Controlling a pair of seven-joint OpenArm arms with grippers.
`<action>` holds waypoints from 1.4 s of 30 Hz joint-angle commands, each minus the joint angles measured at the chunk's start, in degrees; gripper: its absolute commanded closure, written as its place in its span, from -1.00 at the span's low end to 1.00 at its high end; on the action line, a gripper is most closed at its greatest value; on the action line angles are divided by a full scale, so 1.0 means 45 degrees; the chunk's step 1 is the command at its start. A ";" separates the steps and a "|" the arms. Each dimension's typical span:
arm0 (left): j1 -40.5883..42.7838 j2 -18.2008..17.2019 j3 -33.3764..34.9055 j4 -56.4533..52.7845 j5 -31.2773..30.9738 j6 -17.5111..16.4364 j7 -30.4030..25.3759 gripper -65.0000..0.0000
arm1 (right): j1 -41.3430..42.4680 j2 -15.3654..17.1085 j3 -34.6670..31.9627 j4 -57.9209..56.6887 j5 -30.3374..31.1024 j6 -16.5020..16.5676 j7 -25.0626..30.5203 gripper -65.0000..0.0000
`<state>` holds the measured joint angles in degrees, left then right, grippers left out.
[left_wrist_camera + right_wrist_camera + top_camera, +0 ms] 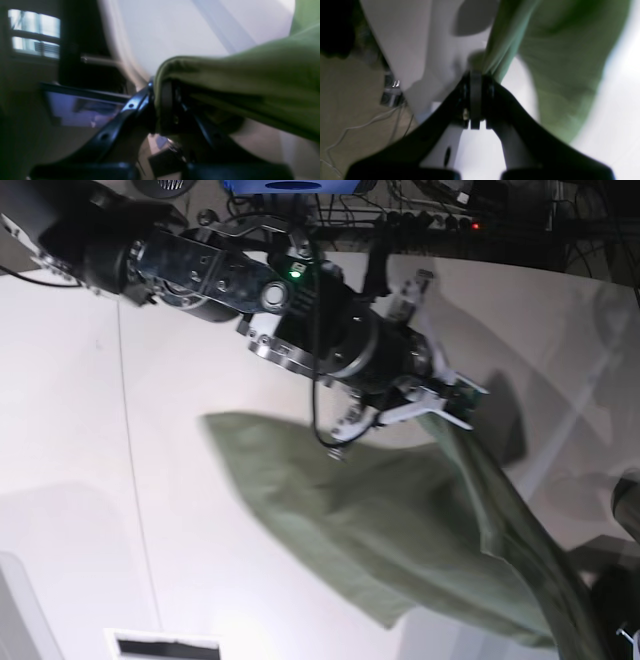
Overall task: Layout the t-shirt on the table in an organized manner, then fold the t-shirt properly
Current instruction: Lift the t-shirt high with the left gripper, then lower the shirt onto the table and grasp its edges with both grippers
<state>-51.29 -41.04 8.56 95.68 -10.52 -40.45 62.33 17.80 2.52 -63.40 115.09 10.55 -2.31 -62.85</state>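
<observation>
The olive-green t-shirt (400,530) hangs stretched in the air above the white table (80,430), between my two grippers, with its lower edge drooping toward the tabletop. My right gripper (445,408) is shut on one edge of it. In the right wrist view the jaws (476,75) pinch a bunched fold of the t-shirt (557,62). In the left wrist view my left gripper (163,85) is shut on a folded hem of the t-shirt (250,80), with the table (175,30) beyond it. In the base view the left gripper is hidden at the lower right edge.
Cables and a power strip (440,220) lie beyond the table's far edge. A grey panel (15,610) sits at the lower left corner. The right arm's body (200,270) spans the upper table. The floor with white cables (357,125) shows beside the table edge.
</observation>
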 commanded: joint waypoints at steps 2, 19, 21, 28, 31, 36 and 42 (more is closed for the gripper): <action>-0.0823 -0.0072 0.1097 -0.0349 0.0434 0.0099 -0.0145 1.00 | 0.0918 -0.0629 0.0051 0.0203 0.0030 0.0053 0.0086 1.00; -0.2874 1.0360 0.4008 -0.9824 0.7740 0.0099 -0.6084 1.00 | -0.0703 0.2203 1.3727 -0.0110 0.2355 -0.2936 0.0184 1.00; -0.3265 1.1119 0.4008 -1.1914 0.8131 0.0636 -0.7960 1.00 | -0.1153 0.2164 1.5504 -0.0383 0.3781 -0.3424 0.0477 1.00; -0.3968 1.1119 1.0221 -1.5997 0.2759 0.5188 -1.2023 0.32 | -0.2208 0.1695 1.6325 -0.0911 0.4426 -0.3483 0.0731 0.97; -0.4105 1.1119 1.1666 -1.6270 0.0199 0.5853 -1.2043 -0.24 | -0.2188 0.1227 1.6325 -0.1067 0.4445 -0.3483 0.0946 0.70; -0.4163 1.1119 1.1998 -1.5548 -0.0973 0.5872 -1.2043 -1.00 | -0.2540 0.0758 1.6208 -0.0813 0.4426 -0.3483 0.1200 -0.38; -0.4339 1.1119 1.0533 -1.5176 -0.0934 0.5872 -1.1926 -1.00 | -0.2637 0.0758 1.5876 -0.0852 0.4484 -0.3424 0.1473 -0.20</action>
<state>-67.64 8.19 56.36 26.61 -14.46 -14.96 10.09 4.86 5.82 8.43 110.41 29.69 -18.15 -56.95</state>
